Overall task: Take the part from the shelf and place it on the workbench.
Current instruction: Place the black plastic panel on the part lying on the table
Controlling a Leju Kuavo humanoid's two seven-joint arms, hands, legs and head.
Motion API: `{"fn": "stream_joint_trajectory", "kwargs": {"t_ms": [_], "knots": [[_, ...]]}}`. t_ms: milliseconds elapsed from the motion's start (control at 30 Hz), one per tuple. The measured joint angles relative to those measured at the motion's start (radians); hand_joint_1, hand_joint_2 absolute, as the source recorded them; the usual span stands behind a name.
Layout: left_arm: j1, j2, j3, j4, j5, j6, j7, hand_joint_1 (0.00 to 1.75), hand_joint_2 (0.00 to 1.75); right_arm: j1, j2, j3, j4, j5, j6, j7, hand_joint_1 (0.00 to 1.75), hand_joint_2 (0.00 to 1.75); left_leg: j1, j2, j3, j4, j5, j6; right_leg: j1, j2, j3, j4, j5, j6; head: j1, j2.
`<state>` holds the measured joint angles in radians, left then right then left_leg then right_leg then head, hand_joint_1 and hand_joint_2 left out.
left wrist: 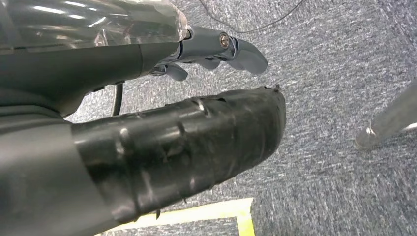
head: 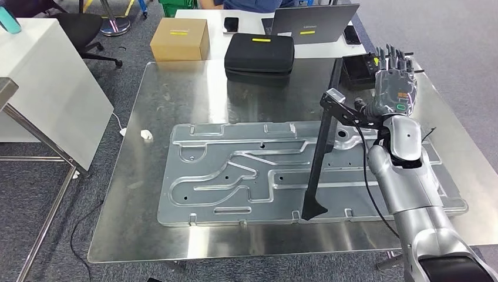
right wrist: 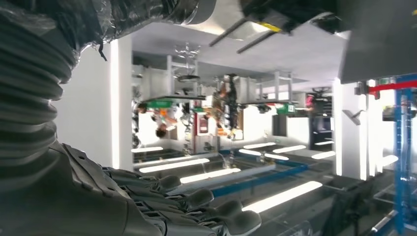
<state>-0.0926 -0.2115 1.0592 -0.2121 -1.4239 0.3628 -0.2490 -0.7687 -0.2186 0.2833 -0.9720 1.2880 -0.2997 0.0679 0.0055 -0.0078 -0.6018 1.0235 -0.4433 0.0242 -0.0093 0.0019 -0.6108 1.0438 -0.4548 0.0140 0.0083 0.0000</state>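
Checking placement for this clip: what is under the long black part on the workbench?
The black part leans with its lower foot on the stamped metal panel, which lies on the steel workbench. Its upper end sits by the right hand; the contact there is hidden.

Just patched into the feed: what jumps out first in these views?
A large stamped metal panel lies flat across the steel workbench. A long black bar stands tilted on it, its top beside the raised right hand, whose fingers are straight and apart. Behind sit a black case and a cardboard box.
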Motion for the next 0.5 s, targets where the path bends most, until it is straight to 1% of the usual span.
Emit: {"fn": "stream_joint_trajectory", "kwargs": {"t_ms": [33,67,100,133,167,233,267,300,333,367,400,433,467,500], "knots": [[0.0,-0.001,0.0,0.0,0.001,0.0,0.0,0.0,0.0,0.008,-0.005,0.0,-0.009,0.001,0.001,0.0,0.0,1.75,-0.001,0.0,0.0,-0.001,0.0,-0.004,0.001,0.001,0.0,-0.002,0.002,-0.005,0.0,0.0],[0.001,-0.001,0.001,0.0,0.002,0.0,-0.001,0.0,0.0,0.016,-0.009,0.0,-0.018,0.003,0.001,-0.001,0.0,1.75,-0.001,0.0,-0.001,-0.001,-0.001,-0.009,-0.001,0.0,0.001,-0.004,0.004,-0.01,0.0,0.0],[0.001,-0.002,0.001,0.0,0.002,0.001,-0.002,0.0,0.0,0.021,-0.012,0.0,-0.027,0.003,0.001,-0.001,0.0,1.75,-0.001,0.001,-0.004,0.006,-0.008,-0.013,-0.004,0.0,0.002,-0.007,0.006,-0.017,0.0,0.0],[0.001,-0.002,0.001,0.0,0.003,0.001,-0.003,0.0,0.0,0.025,-0.015,0.0,-0.035,0.004,0.001,-0.001,0.0,1.75,-0.002,0.001,-0.013,0.029,-0.025,-0.018,-0.008,0.0,0.002,-0.01,0.009,-0.024,-0.001,0.0],[0.0,-0.002,0.001,0.0,0.004,0.001,-0.004,0.0,0.0,0.029,-0.016,0.0,-0.041,0.004,0.002,-0.001,0.0,1.75,-0.001,0.002,-0.031,0.071,-0.052,-0.022,-0.01,-0.001,0.003,-0.012,0.011,-0.029,-0.001,0.0],[0.0,-0.002,0.001,0.0,0.007,0.002,-0.005,0.0,0.0,0.042,-0.021,0.0,-0.055,0.006,0.006,-0.002,0.0,1.75,0.002,0.002,-0.088,0.202,-0.115,-0.028,-0.009,-0.001,0.003,-0.012,0.011,-0.035,-0.002,0.0],[0.001,-0.002,0.001,0.0,0.009,0.003,-0.005,0.0,0.0,0.054,-0.025,0.0,-0.062,0.008,0.01,-0.003,0.0,1.75,0.004,0.002,-0.114,0.258,-0.134,-0.03,-0.008,-0.002,0.003,-0.012,0.011,-0.035,-0.002,0.0],[0.001,-0.002,0.002,0.0,0.011,0.004,-0.005,0.0,0.0,0.068,-0.029,0.0,-0.071,0.011,0.013,-0.004,0.0,1.75,0.004,0.002,-0.125,0.281,-0.134,-0.03,-0.007,-0.002,0.003,-0.012,0.01,-0.035,-0.002,0.0],[0.002,-0.002,0.002,0.0,0.013,0.006,-0.006,0.0,0.0,0.083,-0.035,0.0,-0.08,0.014,0.015,-0.005,0.0,1.75,0.005,0.002,-0.116,0.262,-0.113,-0.029,-0.006,-0.002,0.003,-0.011,0.01,-0.035,-0.002,0.0],[0.001,-0.002,0.003,0.0,0.014,0.008,-0.006,0.0,0.0,0.098,-0.041,-0.001,-0.091,0.017,0.016,-0.007,0.0,1.75,0.005,0.002,-0.09,0.206,-0.079,-0.026,-0.006,-0.001,0.004,-0.011,0.01,-0.034,-0.002,0.0],[0.001,-0.002,0.003,0.0,0.016,0.01,-0.006,0.0,0.0,0.112,-0.047,-0.002,-0.102,0.02,0.015,-0.009,0.0,1.75,0.004,0.002,-0.055,0.131,-0.045,-0.021,-0.005,-0.001,0.005,-0.011,0.009,-0.032,-0.002,0.0],[0.001,-0.002,0.004,0.0,0.017,0.012,-0.007,0.0,0.0,0.126,-0.054,-0.005,-0.114,0.021,0.012,-0.011,0.0,1.75,0.003,0.002,-0.022,0.064,-0.022,-0.017,-0.003,-0.001,0.005,-0.01,0.008,-0.029,-0.002,0.0],[0.0,-0.002,0.004,0.0,0.019,0.012,-0.008,0.0,0.0,0.14,-0.06,-0.009,-0.125,0.022,0.008,-0.013,0.0,1.75,0.001,0.002,0.0,0.02,-0.011,-0.013,-0.002,-0.001,0.005,-0.01,0.007,-0.026,-0.001,0.0],[0.0,-0.002,0.005,0.0,0.02,0.013,-0.008,0.0,0.0,0.155,-0.066,-0.013,-0.135,0.022,0.004,-0.014,0.0,1.75,-0.001,0.001,0.01,-0.001,-0.01,-0.01,0.0,-0.001,0.005,-0.01,0.007,-0.021,-0.001,0.0]]}}
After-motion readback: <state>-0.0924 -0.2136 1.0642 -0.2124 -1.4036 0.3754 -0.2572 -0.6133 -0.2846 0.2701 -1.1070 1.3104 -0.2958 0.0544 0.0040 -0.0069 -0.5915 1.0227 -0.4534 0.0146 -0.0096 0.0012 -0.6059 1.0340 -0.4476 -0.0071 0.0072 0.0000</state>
